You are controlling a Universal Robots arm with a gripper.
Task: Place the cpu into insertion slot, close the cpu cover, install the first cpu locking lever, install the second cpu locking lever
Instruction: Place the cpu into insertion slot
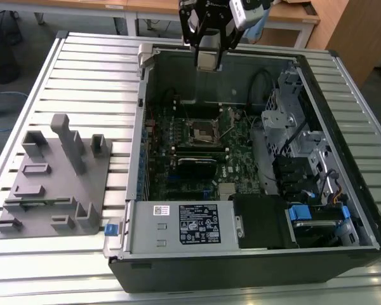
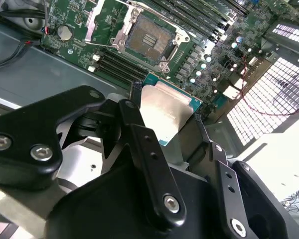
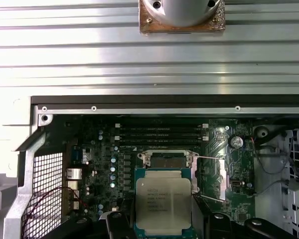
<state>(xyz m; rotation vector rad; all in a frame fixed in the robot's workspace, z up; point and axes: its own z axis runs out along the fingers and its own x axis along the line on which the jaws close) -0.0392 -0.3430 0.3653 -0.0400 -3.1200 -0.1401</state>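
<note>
My gripper (image 1: pixel 207 62) hangs above the far wall of the open computer case, shut on the cpu (image 2: pixel 165 113), a flat square chip with a dull silver top. In both wrist views the chip (image 3: pixel 163 201) sits between the black fingers (image 2: pixel 139 130). The insertion slot (image 1: pixel 202 132) lies open on the green motherboard, below and ahead of the chip, its dark socket bare (image 2: pixel 147 40). In the first wrist view the cpu hides the near part of the slot (image 3: pixel 168 160). The cpu cover (image 3: pixel 215 175) is swung open beside the slot.
A power supply box (image 1: pixel 190 225) with a white label fills the case's near side. Drive cages and cables (image 1: pixel 292 133) crowd the exterior view's right. Black memory slots (image 3: pixel 162 132) run past the socket. A grey fixture plate (image 1: pixel 51 178) lies on the slatted table at the left.
</note>
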